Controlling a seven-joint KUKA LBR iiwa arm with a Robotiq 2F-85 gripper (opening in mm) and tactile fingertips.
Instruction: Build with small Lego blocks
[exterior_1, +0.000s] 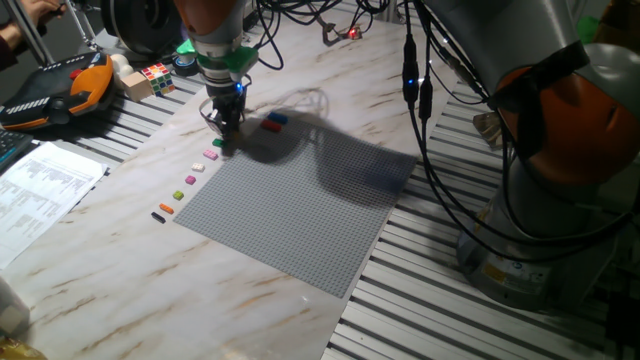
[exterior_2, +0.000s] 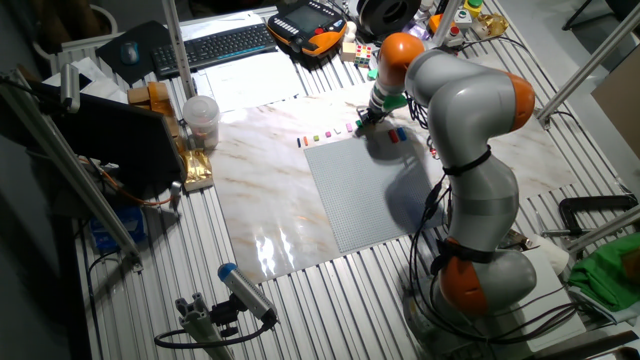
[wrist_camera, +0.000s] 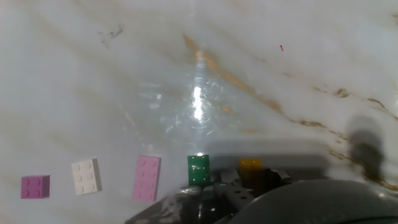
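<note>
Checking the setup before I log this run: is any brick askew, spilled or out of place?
Mostly tidy. The small plastic bricks lie in a row along the grey studded baseplate's edge. Only the red brick and blue brick sit apart from that row, beyond the gripper. Nothing looks damaged.

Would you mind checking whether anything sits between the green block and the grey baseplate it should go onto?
Nothing visible does. The green block lies just off the baseplate edge, below the end effector; the nearby pink block sits alongside, not between.
</note>
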